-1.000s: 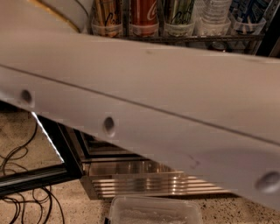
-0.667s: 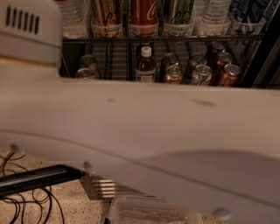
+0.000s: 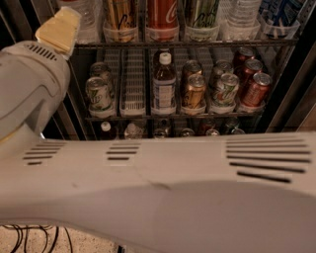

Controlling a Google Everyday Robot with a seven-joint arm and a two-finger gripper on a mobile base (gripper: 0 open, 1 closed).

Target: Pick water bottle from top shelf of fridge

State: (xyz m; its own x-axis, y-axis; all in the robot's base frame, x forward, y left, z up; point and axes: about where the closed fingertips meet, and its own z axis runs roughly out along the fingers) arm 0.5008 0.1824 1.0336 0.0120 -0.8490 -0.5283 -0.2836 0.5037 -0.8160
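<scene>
Since the frame a moment back, our arm (image 3: 173, 192) has sunk lower across the view, uncovering the whole middle rack (image 3: 133, 117), and the yellow tip of the claw (image 3: 58, 27) has come into sight at the upper left. We see the claw raised in front of the left end of the top shelf (image 3: 173, 45) of the fridge (image 3: 296, 74), just beside the water bottle (image 3: 89, 15). We cannot tell whether they touch, but the claw is spread wide. The water bottle stands upright in the leftmost lane of the top shelf, with only its clear lower body in view. Along the same shelf toward its right edge stand a gold can (image 3: 120, 15), a red cola can (image 3: 162, 14), a green can (image 3: 201, 14), a second clear bottle (image 3: 242, 15) and blue-and-white cans (image 3: 279, 15). On the middle rack a brownish bottle (image 3: 164, 84) with a white cap stands near the centre among short cans (image 3: 226, 89). Black cables (image 3: 29, 237) show at the lower left, under the arm.
</scene>
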